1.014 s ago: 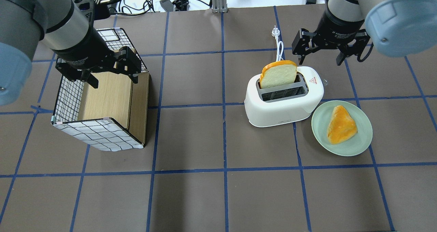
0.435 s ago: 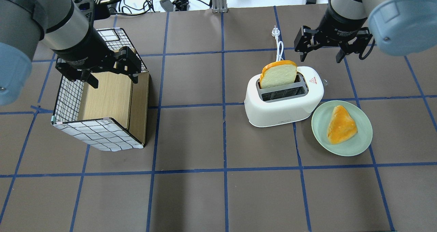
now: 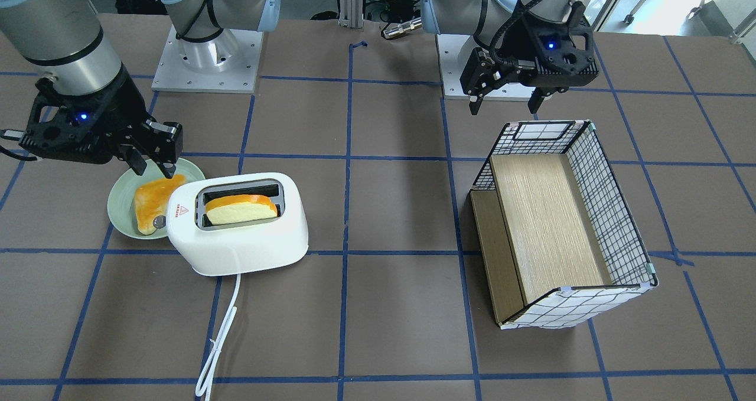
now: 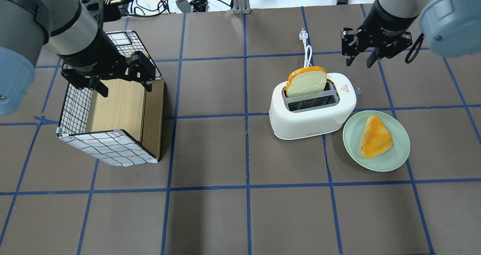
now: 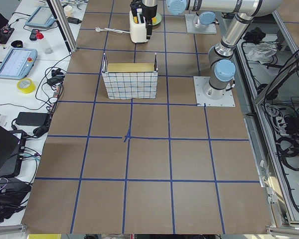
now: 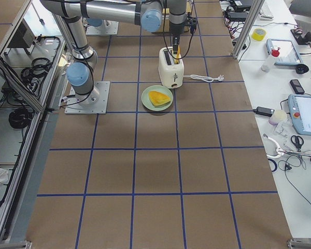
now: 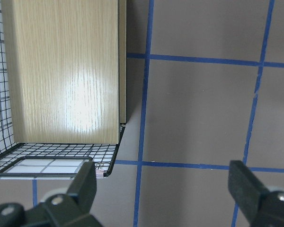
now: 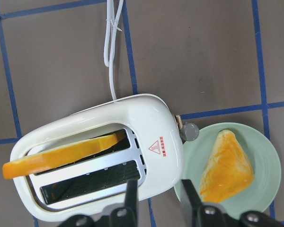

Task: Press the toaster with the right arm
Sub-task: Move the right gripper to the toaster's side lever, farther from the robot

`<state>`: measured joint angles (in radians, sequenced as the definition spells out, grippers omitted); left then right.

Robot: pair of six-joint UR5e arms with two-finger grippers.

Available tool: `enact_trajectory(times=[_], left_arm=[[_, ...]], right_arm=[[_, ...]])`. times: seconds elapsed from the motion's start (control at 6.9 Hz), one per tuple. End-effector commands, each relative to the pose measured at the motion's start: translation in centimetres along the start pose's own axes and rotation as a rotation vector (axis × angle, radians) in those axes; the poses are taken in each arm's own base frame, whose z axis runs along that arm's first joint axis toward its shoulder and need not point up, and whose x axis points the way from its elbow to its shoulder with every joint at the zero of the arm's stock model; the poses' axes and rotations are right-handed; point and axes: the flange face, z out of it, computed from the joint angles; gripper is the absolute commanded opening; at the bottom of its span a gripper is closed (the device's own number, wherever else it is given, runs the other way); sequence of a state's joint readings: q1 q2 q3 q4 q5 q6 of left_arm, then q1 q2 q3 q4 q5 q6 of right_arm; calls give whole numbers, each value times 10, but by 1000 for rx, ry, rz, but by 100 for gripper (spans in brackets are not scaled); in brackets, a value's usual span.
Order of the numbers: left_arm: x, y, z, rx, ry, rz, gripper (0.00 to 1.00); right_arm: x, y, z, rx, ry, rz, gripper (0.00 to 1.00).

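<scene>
The white toaster (image 4: 312, 116) stands right of centre, with a bread slice (image 4: 306, 82) sticking out of its far slot. Its silver knob (image 8: 189, 131) is on the end facing the green plate (image 4: 394, 161). My right gripper (image 4: 359, 64) hovers above the table beyond and to the right of that end, touching nothing. Its jaws are narrowed with a gap left, and they hold nothing, as the right wrist view (image 8: 160, 194) shows. My left gripper (image 4: 126, 89) is wide open and empty over the basket (image 4: 109, 146).
The plate holds a glazed bread piece (image 4: 375, 136) and touches the toaster's knob end. The white cord (image 3: 227, 312) trails from the toaster towards the far edge. The wire basket with a wooden insert (image 3: 543, 212) stands on the left half.
My right gripper has moved right and farther from the toaster, and its jaws have narrowed. The left arm, toaster and plate have not moved.
</scene>
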<state>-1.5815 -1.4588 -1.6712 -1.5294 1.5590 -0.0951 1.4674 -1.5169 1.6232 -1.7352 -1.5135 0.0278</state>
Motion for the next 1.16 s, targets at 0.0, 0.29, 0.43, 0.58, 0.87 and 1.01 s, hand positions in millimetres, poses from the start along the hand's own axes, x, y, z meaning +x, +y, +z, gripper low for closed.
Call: enact_trajectory(times=[0.0,0.29,0.43,0.58,0.87,1.01], left_arm=[[0,0,0,1,1,0,100],[0,0,0,-1,-1,0,100],[0,0,0,1,-1,0,100],[0,0,0,1,-1,0,100],[0,0,0,1,-1,0,100],[0,0,0,-1,-1,0,100]], right_arm=[[57,-15,13,-20,-67,-1,0],[70,-20,51,-60,-114,8,0],[79,-23,71,-90,-158,33,0],[95,-26,88,-116,-203,62,0],[99,-22,113,-121,-277,87,0],[99,-18,127,-124,-282,88,0]])
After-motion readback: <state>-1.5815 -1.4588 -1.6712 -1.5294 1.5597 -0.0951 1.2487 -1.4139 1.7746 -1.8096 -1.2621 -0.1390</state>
